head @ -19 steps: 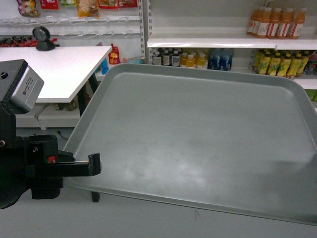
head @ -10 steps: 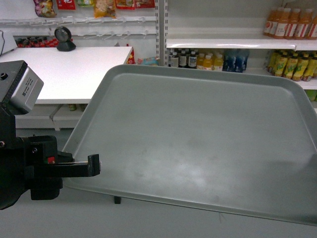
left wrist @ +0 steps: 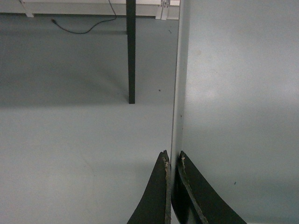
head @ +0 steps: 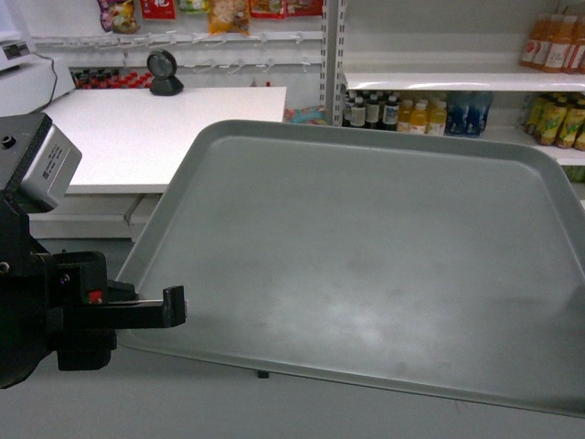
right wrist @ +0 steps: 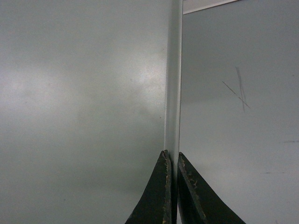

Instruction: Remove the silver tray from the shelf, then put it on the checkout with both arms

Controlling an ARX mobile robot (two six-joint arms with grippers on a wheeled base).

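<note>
The silver tray (head: 366, 265) fills most of the head view, held level in the air with nothing on it. My left gripper (head: 174, 306) is shut on its left rim near the front corner; in the left wrist view the jaws (left wrist: 173, 158) pinch the thin rim, with the tray (left wrist: 233, 93) to their right. In the right wrist view my right gripper (right wrist: 172, 156) is shut on the opposite rim, with the tray (right wrist: 84, 93) to its left. That gripper lies outside the head view. The white checkout (head: 155, 137) with its black scanner (head: 164, 73) stands at the back left. The shelf (head: 457, 80) is at the back right.
Bottled drinks (head: 411, 114) line the shelves behind the tray. Snack packs (head: 228, 14) hang above the checkout, and a register (head: 14, 50) sits at its far left. Under the tray's left edge, a black table leg (left wrist: 131, 51) and a cable (left wrist: 84, 30) are on the grey floor.
The checkout, scanner and shelves have slid to the right in the head view. The tray and my left gripper keep the same place in the frame.
</note>
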